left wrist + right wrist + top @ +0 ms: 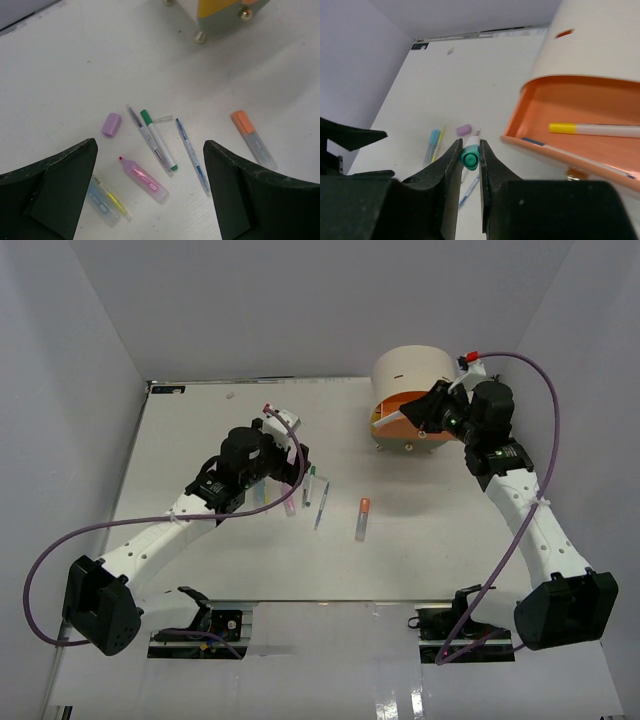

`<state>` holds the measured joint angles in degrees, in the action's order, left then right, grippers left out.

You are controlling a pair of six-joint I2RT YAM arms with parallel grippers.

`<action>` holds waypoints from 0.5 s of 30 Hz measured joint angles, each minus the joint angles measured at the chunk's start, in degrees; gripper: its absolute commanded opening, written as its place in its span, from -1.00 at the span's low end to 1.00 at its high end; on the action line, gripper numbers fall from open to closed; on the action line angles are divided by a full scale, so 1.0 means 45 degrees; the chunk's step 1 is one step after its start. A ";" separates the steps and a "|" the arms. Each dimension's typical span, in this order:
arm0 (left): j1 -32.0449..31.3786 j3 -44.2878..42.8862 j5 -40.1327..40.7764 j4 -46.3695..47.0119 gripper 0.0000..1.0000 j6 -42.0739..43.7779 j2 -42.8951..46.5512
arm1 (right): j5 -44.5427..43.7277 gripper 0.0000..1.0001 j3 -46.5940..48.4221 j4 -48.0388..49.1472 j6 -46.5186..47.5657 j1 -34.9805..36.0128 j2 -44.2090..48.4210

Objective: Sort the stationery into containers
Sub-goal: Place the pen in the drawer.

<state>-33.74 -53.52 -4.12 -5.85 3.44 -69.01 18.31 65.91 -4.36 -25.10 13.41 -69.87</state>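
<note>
My right gripper [470,159] is shut on a white pen with a teal-green cap [470,156], held close to the open peach-orange drawer [540,107] of the cream organiser [412,370]. A yellow-capped pen [592,129] and a thin blue pen [535,142] lie in that drawer. My left gripper [150,165] is open and empty above loose stationery: a purple cap [111,124], a green-capped pen [159,140], a thin blue pen [192,156], a pink marker [144,179], a blue marker [102,202], a yellow pen [116,199] and an orange-capped marker [253,139].
The organiser's yellow and grey-green drawers [225,12] are shut, each with a small brass knob. In the top view the orange-capped marker [362,518] lies mid-table, apart from the other pens [315,498]. White walls enclose the table on three sides.
</note>
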 measured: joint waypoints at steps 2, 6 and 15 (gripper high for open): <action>0.0277 0.0000 0.0573 -0.0053 0.96 -0.0471 -0.0185 | 0.0097 -0.85 0.0000 -0.0010 -0.0044 -0.0937 0.0049; 0.0724 -0.0015 0.1345 -0.0136 0.96 -0.1083 -0.0267 | 0.0457 -0.85 0.0024 -0.0005 -0.0253 -0.2380 0.0053; 0.0758 -0.0189 0.1685 -0.0233 0.96 -0.1399 -0.0442 | 0.0962 -0.75 0.0073 0.0146 -0.0685 -0.3405 -0.0291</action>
<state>-30.33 -54.37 3.46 -6.90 -2.85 -71.00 22.63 66.24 -3.70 -28.18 -1.91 -71.18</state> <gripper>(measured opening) 0.979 0.217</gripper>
